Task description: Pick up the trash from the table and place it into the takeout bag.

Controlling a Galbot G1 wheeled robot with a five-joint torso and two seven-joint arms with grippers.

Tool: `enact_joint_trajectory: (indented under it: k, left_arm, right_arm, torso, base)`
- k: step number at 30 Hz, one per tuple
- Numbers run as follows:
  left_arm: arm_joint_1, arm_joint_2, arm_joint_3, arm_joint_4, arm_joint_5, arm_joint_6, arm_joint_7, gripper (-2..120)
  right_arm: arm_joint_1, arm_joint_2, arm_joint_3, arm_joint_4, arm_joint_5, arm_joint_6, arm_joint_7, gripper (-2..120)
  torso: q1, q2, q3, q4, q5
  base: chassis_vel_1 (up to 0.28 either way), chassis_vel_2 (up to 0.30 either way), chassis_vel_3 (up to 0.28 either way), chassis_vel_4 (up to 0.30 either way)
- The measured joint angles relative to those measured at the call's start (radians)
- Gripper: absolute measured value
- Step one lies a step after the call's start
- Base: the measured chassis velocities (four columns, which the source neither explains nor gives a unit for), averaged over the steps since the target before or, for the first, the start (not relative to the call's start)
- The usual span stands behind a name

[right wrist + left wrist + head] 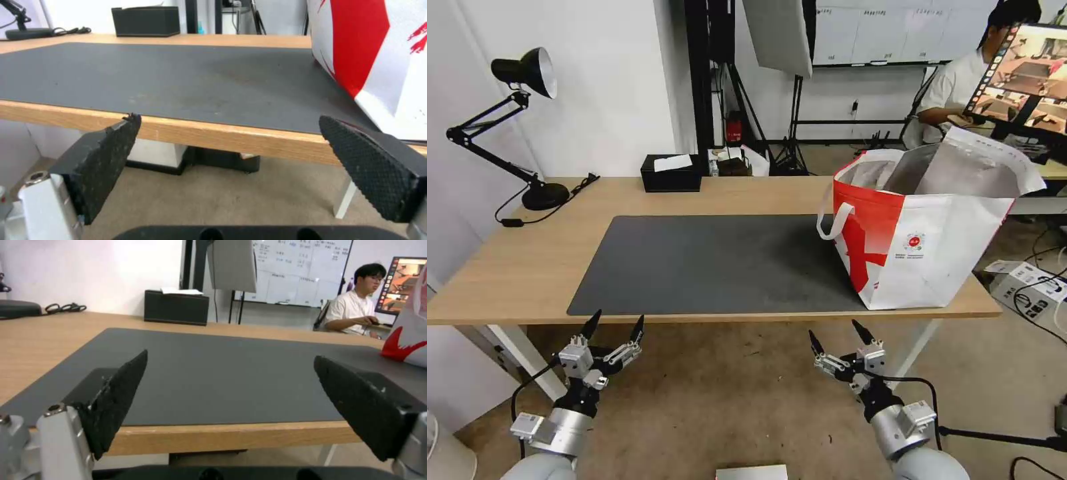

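Left tool (614, 321) and right tool (834, 335) spread, in front of table (507, 267), takeout bag (924, 233) beyond right

Bright, even indoor light throughout, with soft faint shadows on the mat (714, 263) and a slightly soft background.

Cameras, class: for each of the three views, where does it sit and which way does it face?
Head view: high, looking down at table; left gripper and right gripper show, open, before its near edge.
Left wrist view: low, facing across mat; own fingers.
Right wrist view: in front of the table's edge, beside takeout bag; own fingers.
All share the tissue box.
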Motion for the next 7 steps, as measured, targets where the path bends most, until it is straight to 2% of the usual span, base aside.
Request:
enact_joint_trajectory:
  k: [7]
  left_arm:
    - [-0.001,0.001,0.0,0.0,-0.001,0.001,-0.001,100]
  right_arm:
    - [0.0,0.0,0.0,0.0,0.0,0.0,0.0,100]
  torso:
    - [0.0,0.0,0.0,0.0,0.0]
  base:
    - [0.0,0.0,0.0,0.0]
